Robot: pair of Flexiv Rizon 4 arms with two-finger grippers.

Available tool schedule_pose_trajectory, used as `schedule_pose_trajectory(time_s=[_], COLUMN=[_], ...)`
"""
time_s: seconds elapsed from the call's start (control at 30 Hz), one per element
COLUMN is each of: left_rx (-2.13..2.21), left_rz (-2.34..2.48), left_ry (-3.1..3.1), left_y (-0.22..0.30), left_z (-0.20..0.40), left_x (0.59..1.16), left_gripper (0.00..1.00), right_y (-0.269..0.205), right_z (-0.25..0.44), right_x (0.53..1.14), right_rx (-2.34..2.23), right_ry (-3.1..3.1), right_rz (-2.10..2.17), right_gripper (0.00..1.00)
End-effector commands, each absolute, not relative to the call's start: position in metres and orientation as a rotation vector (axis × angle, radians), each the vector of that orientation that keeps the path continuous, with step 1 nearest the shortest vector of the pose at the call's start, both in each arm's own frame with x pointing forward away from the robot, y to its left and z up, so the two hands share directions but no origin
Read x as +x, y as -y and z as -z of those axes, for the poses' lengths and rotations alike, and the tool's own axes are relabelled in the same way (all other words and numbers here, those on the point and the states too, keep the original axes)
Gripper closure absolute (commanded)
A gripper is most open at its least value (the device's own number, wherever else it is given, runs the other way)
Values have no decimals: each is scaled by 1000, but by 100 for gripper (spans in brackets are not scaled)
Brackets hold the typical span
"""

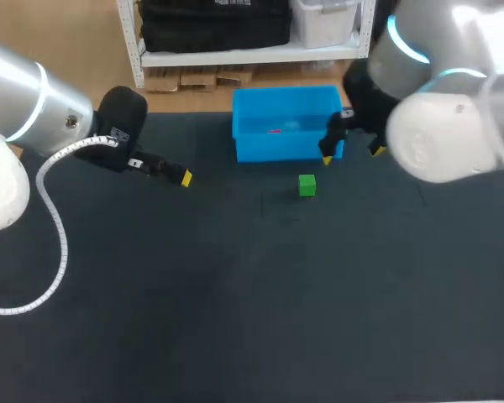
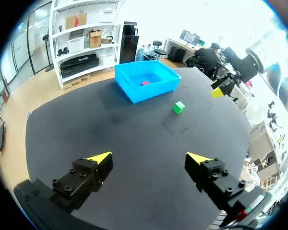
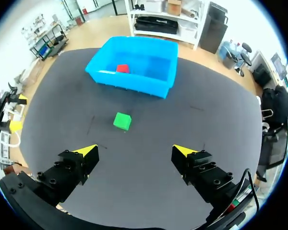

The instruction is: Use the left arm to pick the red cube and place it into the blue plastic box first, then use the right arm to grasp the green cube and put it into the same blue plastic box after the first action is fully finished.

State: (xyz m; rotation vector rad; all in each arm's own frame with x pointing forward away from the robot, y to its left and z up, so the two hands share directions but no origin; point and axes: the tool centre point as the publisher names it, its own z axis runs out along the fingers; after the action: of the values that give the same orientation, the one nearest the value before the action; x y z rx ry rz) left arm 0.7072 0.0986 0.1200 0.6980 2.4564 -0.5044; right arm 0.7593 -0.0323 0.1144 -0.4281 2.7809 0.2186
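Observation:
The red cube [image 3: 122, 69] lies inside the blue plastic box [image 1: 260, 148], also seen as the red cube [image 2: 145, 83] in the left wrist view and as a red speck [image 1: 275, 131] in the head view. The green cube [image 1: 307, 185] sits on the dark table just in front of the box. My left gripper [image 1: 172, 174] hangs open and empty to the left of the box. My right gripper [image 1: 351, 154] is open and empty by the box's right front corner, above and right of the green cube [image 3: 122, 120]. In the left wrist view the green cube [image 2: 178, 107] lies well ahead of the fingers.
The dark table mat [image 1: 235, 294] stretches wide in front of the box and cube. The white cable [image 1: 55, 210] of my left arm loops down over the table's left side.

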Motion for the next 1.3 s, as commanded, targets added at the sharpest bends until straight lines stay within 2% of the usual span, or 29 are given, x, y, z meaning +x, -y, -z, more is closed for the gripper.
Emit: schedule_pose_trajectory(time_s=[0.03, 0.43, 1.3], left_rx=[702, 702, 702], left_rz=[513, 513, 513], left_ry=[-2451, -2451, -2451], left_y=[-100, -100, -100], left_z=[-120, -120, -120], left_x=[707, 707, 707], left_gripper=[0, 0, 0], right_y=[9, -11, -14], right_z=[-109, -96, -22], right_x=[777, 786, 799], right_rx=[-390, -313, -176], right_ry=[-2837, -2863, -2885], right_rz=[-101, -18, -74], right_gripper=[0, 0, 0])
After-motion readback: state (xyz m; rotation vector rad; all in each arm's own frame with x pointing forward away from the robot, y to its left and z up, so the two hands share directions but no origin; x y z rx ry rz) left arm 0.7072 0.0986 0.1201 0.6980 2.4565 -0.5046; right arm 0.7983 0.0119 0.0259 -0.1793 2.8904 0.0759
